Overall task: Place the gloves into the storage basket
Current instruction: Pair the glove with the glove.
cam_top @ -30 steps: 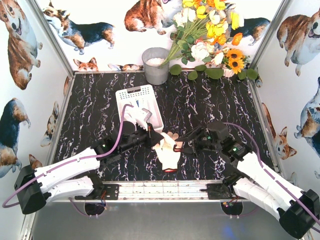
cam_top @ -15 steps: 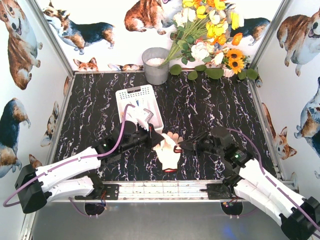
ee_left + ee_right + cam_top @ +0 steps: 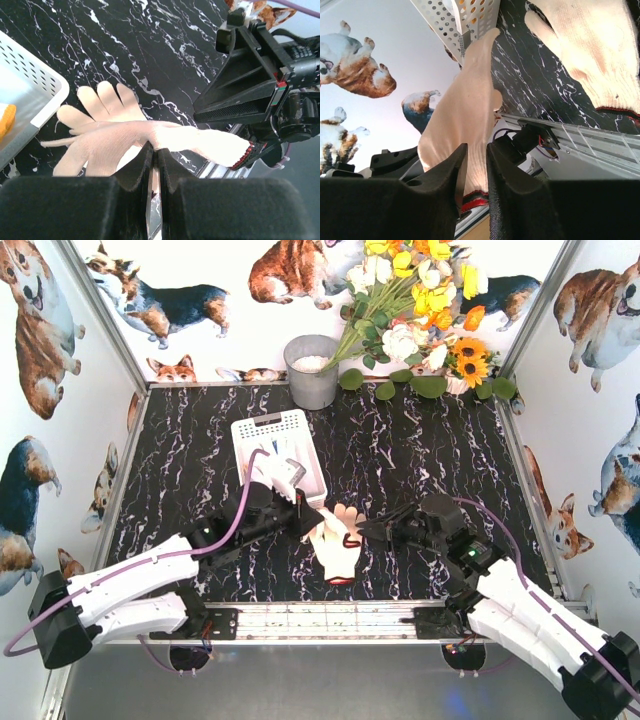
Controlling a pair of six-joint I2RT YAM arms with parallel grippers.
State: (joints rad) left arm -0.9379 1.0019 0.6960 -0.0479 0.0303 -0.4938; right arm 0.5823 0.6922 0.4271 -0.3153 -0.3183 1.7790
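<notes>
A beige glove with red trim [image 3: 190, 140] hangs from my left gripper, just above the table. My left gripper [image 3: 154, 148] is shut on its middle, also seen in the top view [image 3: 307, 520]. My right gripper [image 3: 475, 150] is just beside its red-trimmed cuff [image 3: 476, 199], also seen in the top view [image 3: 366, 533]. A second beige glove [image 3: 336, 552] lies flat on the table under them, and it shows in the left wrist view [image 3: 102, 102] and the right wrist view [image 3: 600, 50]. The white storage basket [image 3: 258, 430] stands just beyond my left gripper and holds white and orange things.
A grey metal bucket [image 3: 312, 370] stands at the back, with a bunch of flowers [image 3: 420, 310] to its right. Corgi-printed walls close in the black marbled table [image 3: 430, 450]. A metal rail [image 3: 330, 618] runs along the near edge.
My right gripper has nearly closed. My left gripper keeps hold of the glove and has barely moved.
</notes>
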